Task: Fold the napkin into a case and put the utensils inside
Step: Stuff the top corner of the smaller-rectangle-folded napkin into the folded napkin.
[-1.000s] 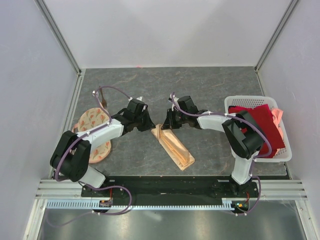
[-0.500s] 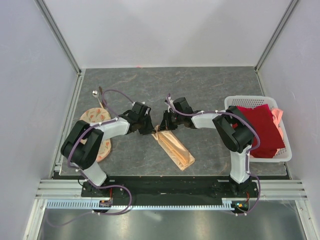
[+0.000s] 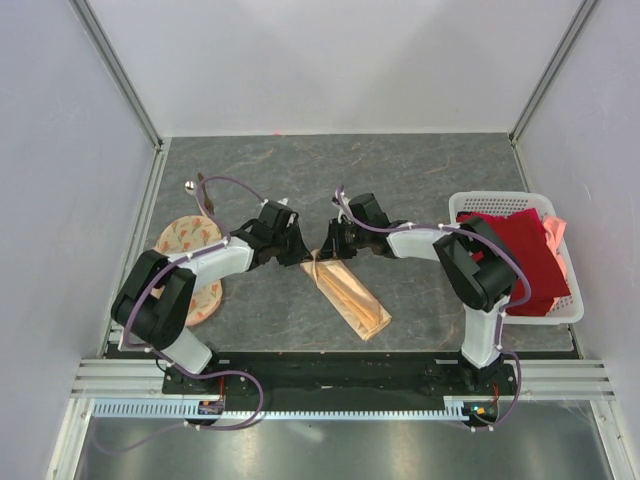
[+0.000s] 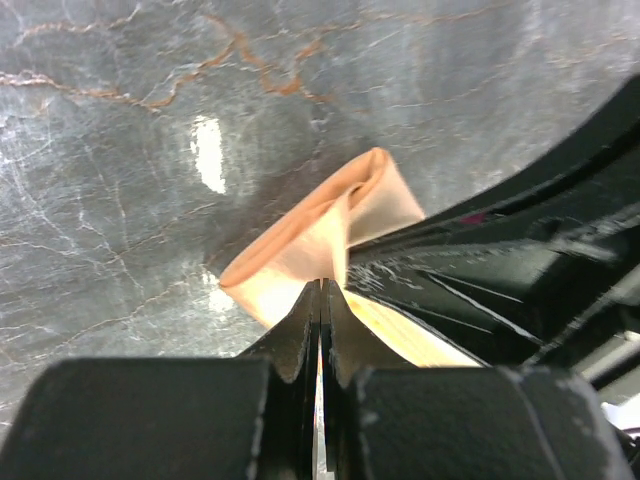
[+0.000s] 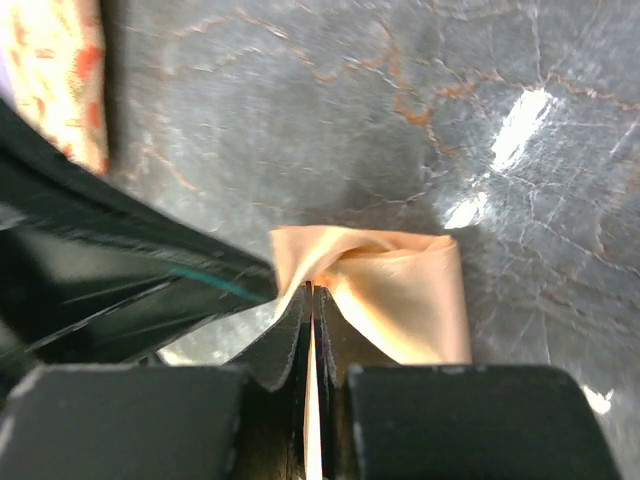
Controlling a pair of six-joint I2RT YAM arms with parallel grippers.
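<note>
Shifted since a second back: right claw (image 5: 311,291), in closer to left claw (image 4: 321,284); both elbows slightly inward. Case (image 3: 352,297): no real change of place.

Nearest the bases: near end of case, flat on table (image 3: 420,170), well back from both claws and off to their right. Narrow peach strip, slanting away and leftward up to the claws.

At far end of case: both claws tip to tip, almost touching. Left claw pinched tight on a raised fold of peach cloth, no gap between fingers. Right claw likewise nipped on the cloth's edge from the other side, only a sliver of light between fingers. Cloth bunched and lifted into a soft loop just beyond both tips; mouth of case not clearly seen.

Left of left claw, partly under that arm: round cloth (image 3: 186,243), cream with orange print, flat on table.

Right of right claw, well apart, past the elbow: basket (image 3: 500,197), white lattice, with red cloth (image 3: 525,250) heaped inside and a peach-pink scrap (image 3: 557,232) at the right rim.

Farthest, beyond and left of left claw, well apart: spoon (image 3: 190,185) and stick (image 3: 204,188), side by side on bare table, outside case, touched by neither claw.
</note>
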